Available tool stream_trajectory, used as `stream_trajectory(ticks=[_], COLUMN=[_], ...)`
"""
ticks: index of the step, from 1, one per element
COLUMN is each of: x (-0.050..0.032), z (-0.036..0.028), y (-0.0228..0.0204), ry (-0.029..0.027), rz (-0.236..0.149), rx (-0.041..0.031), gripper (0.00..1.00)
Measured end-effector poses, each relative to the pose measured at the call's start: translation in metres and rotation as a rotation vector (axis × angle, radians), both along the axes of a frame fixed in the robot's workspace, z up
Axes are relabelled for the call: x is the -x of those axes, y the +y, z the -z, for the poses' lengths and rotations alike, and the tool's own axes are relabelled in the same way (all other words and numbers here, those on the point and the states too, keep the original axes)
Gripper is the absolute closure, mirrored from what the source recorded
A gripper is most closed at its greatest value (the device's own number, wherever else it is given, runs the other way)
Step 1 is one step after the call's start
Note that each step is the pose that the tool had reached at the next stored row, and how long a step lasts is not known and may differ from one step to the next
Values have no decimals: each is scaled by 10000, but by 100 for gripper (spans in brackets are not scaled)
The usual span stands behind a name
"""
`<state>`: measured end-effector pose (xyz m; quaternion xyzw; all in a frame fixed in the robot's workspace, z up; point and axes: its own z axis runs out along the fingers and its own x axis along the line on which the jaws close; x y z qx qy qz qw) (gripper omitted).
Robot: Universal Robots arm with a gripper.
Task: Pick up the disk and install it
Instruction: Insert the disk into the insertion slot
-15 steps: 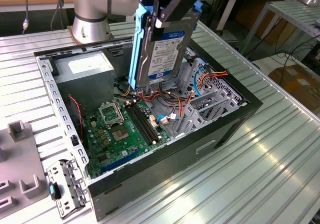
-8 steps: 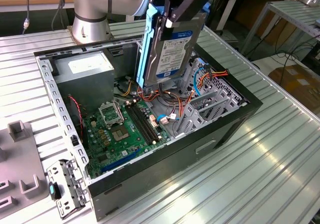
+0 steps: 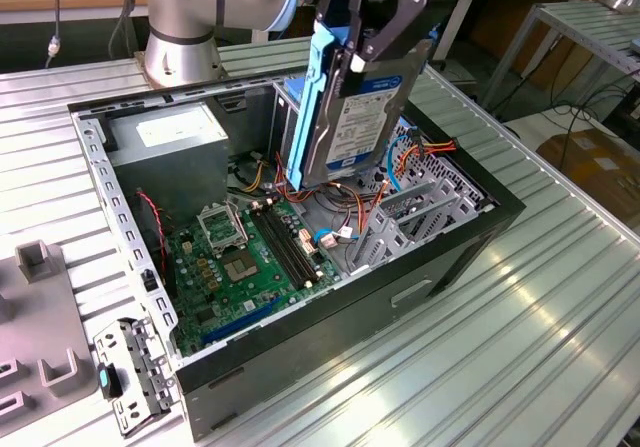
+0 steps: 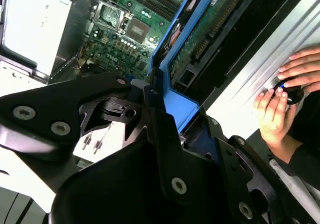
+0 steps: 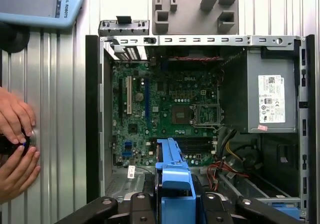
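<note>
The disk (image 3: 352,107), silver with a blue-and-white label and blue side rails, hangs on edge above the open computer case (image 3: 450,257). My gripper (image 3: 368,49) is shut on its upper end. It hovers over the grey drive cage (image 3: 415,207) and the motherboard's (image 3: 250,257) far side, touching neither. The second wrist view shows the disk's green circuit side (image 4: 210,28) running away from the gripper (image 4: 167,119). In the first wrist view its blue carrier (image 5: 172,166) sticks out from the gripper (image 5: 175,206) over the motherboard (image 5: 165,108).
A grey power supply box (image 3: 170,132) sits at the case's back corner. Loose red and orange cables (image 3: 420,152) lie near the cage. A person's hands (image 5: 15,144) rest on the ribbed table beside the case. A grey fixture (image 3: 40,317) and metal bracket (image 3: 128,372) lie outside it.
</note>
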<state>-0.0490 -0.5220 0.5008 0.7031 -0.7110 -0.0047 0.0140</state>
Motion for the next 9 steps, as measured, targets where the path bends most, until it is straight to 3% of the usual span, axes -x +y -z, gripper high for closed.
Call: stream_trajectory(ticks=[3,9], x=[-136,-364], z=[10,43], y=[-57,-123], ry=[1,0], rz=[0,-1], rx=[2,1], gripper=[63,63])
